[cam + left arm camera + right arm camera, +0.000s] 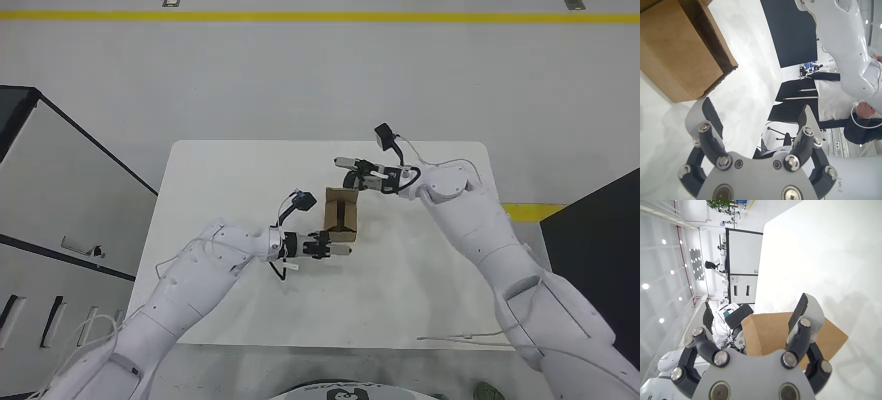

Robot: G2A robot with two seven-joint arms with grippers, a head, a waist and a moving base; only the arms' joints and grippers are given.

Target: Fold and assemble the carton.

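Note:
A small brown carton [343,211] stands upright in the middle of the white table [220,170], its top open with flaps raised. My left gripper [338,251] sits just at the carton's near side, open, with nothing between its fingers; in the left wrist view the carton [677,56] is beside one fingertip [709,106]. My right gripper [347,166] hovers at the carton's far side, open and empty. In the right wrist view the carton [770,330] lies close under the open gripper [755,309].
A grey cabinet [50,190] stands off the table's left side. A dark panel [600,230] stands at the right. A thin white cable [460,340] lies near the table's front right edge.

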